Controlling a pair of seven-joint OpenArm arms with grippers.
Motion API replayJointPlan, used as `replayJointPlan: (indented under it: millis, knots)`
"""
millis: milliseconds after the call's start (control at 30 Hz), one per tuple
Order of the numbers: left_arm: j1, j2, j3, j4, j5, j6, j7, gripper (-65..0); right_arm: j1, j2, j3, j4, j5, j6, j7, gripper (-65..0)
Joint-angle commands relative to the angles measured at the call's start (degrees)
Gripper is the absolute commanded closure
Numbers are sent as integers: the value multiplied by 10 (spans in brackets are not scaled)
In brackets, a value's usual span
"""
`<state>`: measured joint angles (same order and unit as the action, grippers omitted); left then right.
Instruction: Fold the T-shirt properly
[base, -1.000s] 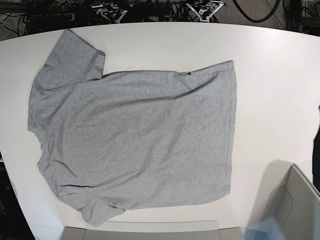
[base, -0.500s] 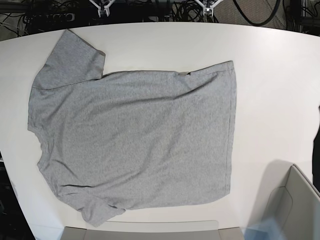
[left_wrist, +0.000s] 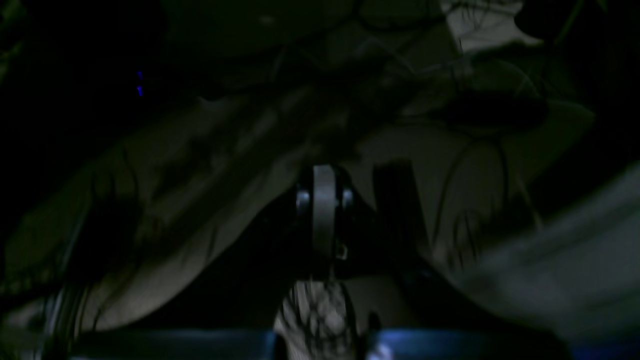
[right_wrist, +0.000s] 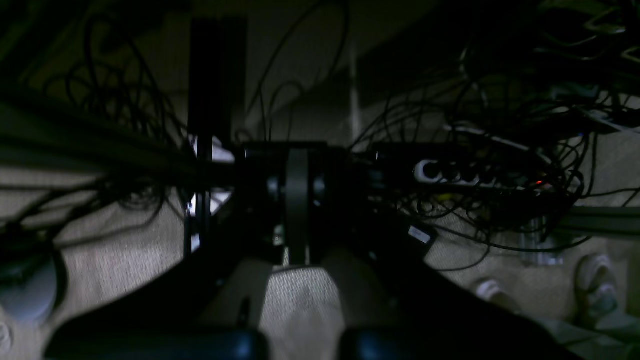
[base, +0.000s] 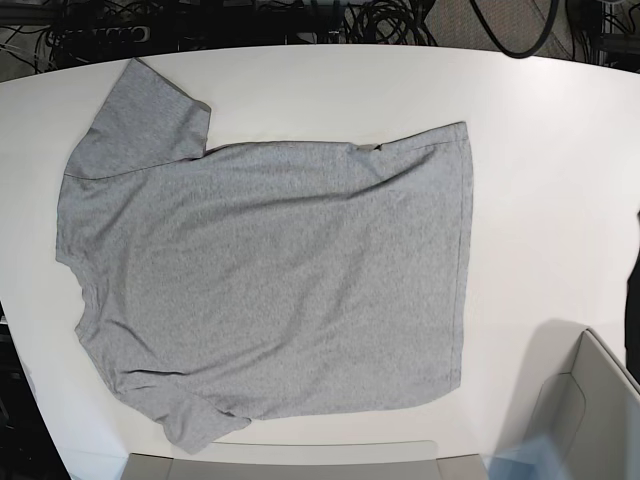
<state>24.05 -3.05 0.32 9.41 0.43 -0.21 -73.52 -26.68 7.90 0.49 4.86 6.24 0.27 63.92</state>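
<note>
The T-shirt (base: 270, 270) lies spread flat on the white table (base: 540, 150), plain heather-grey side up. Its collar end points left and its hem runs down the right side. One sleeve (base: 140, 120) reaches to the far left corner, the other (base: 190, 425) lies at the near edge. Neither arm shows in the base view. In the dim left wrist view my left gripper (left_wrist: 325, 200) has its jaws pressed together and holds nothing. The right wrist view shows my right gripper (right_wrist: 297, 200) shut and empty too, facing cables.
A grey open box (base: 590, 420) stands at the table's near right corner. A flat grey panel (base: 280, 465) lies along the near edge. Tangled cables (base: 380, 20) and a power strip (right_wrist: 450, 172) sit beyond the far edge.
The gripper tips seen at the top edge of the base view have drawn back out of sight. The T-shirt has not moved.
</note>
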Motion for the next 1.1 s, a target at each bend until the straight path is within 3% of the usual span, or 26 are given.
replayJointPlan:
  millis: [0,300,400,533,667,833,967,1067]
  knots:
    - [30,-2,-2,28,-2,4,-34,-55,-22,6,1,22,10,-2,22,-3]
    - [214,-2,-4,420,-3,8,-34,-103,-260,16,0,484,73,-2,20,-3]
    - [227,-2,-4,472,-3,8,-33,-114,-324,62,-4,632,131,-2,-16,-30]
    - [226,-2,-6,479,-2,8,-33,-139,-385,117,1,801,252,-2,-89,-118]
    - [228,-2,-22,479,0,7,-33,-144,-407,200,-4,854,346,-2,-105,-195]
    - [228,-2,-22,479,0,7,-33,-144,-408,271,-5,855,480,-2,-105,-286]
    - [227,-2,-22,479,0,7,-33,-147,-398,327,-4,856,569,-2,-160,-288]
    - [224,-2,-22,479,0,7,-33,-147,-348,336,-5,846,595,-2,-215,-288]
